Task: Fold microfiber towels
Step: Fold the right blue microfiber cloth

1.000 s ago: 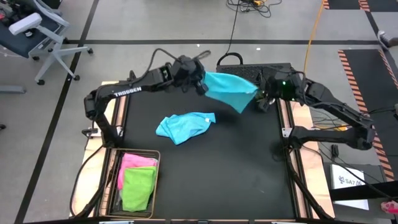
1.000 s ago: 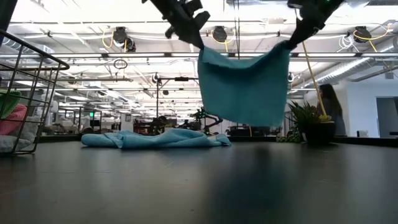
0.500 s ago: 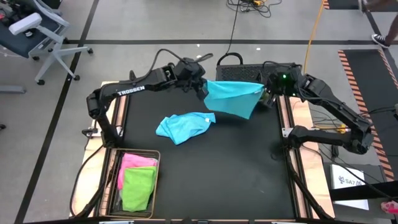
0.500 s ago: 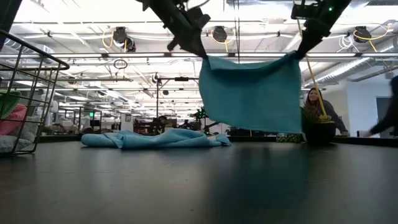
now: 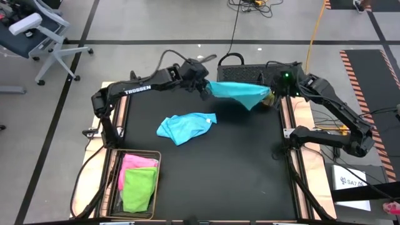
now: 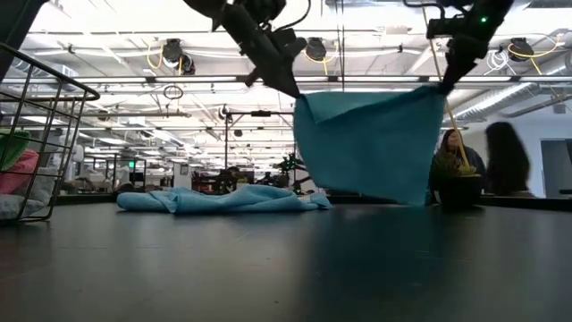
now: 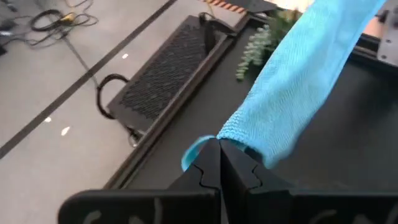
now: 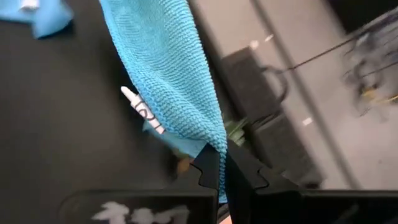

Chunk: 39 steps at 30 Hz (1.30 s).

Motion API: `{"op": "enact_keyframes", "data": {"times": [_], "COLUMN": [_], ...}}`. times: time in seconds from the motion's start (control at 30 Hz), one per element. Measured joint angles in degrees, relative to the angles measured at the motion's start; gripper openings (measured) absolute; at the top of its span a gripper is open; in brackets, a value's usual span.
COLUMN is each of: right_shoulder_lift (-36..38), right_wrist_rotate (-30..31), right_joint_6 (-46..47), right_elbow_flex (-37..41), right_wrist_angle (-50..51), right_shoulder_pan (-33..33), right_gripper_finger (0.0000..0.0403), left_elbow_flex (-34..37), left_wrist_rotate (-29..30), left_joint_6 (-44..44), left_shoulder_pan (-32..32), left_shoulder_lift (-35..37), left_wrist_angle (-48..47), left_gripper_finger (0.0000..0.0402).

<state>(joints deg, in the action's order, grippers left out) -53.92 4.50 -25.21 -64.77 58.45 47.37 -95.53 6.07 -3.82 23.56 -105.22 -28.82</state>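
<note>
Since the earlier frame the 2 grippers have drawn apart, pulling the teal towel [image 5: 236, 94] taut above the table's far edge. The left gripper [image 5: 204, 91] is clamped on 1 top corner, the right gripper [image 5: 270, 95] on the other. A light blue towel [image 5: 185, 127] lies crumpled mid-table; pink [image 5: 139, 163] and green [image 5: 140, 187] ones sit in the basket [image 5: 114, 185]. I'd judge folding barely begun, with all the towels left.
</note>
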Motion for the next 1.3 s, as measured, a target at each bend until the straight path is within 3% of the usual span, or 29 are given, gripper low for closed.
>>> {"op": "enact_keyframes", "data": {"times": [0.17, 0.33, 0.53, 0.77, 1.13, 1.3], "right_shoulder_lift": [0.22, 0.71, 1.4, 1.4, 1.4, 1.4], "right_wrist_rotate": [-4.98, -16.0, -25.18, -30.92, -32.05, -39.72], "right_joint_6": [7.48, 16.79, 28.49, 41.08, 51.04, 54.12], "right_elbow_flex": [2.84, 9.76, 21.79, 32.0, 33.37, 33.4], "right_wrist_angle": [9.02, 13.43, 10.49, -0.16, -11.81, -13.61], "right_shoulder_pan": [-3.01, -8.48, -18.29, -28.89, -37.09, -40.39], "right_gripper_finger": [0.0, 0.0, 0.0, 0.0, 0.0062, 0.0087], "left_elbow_flex": [2.83, 6.35, 13.88, 20.45, 20.46, 20.44], "left_wrist_rotate": [-1.66, -6.9, -13.52, -16.6, -20.05, -20.36], "left_joint_6": [-2.46, -6.71, -12.85, -20.83, -24.11, -27.48], "left_shoulder_pan": [-2.84, -5.4, -10.41, -16.16, -22.48, -24.31], "left_shoulder_lift": [-2.84, -3.4, -3.48, -3.74, -3.74, -3.74], "left_wrist_angle": [-1.78, -8.23, -5.83, 6.01, 6.03, 6.01], "left_gripper_finger": [0.0, 0.0, 0.0, 0.0005, 0.0093, 0.0141]}}
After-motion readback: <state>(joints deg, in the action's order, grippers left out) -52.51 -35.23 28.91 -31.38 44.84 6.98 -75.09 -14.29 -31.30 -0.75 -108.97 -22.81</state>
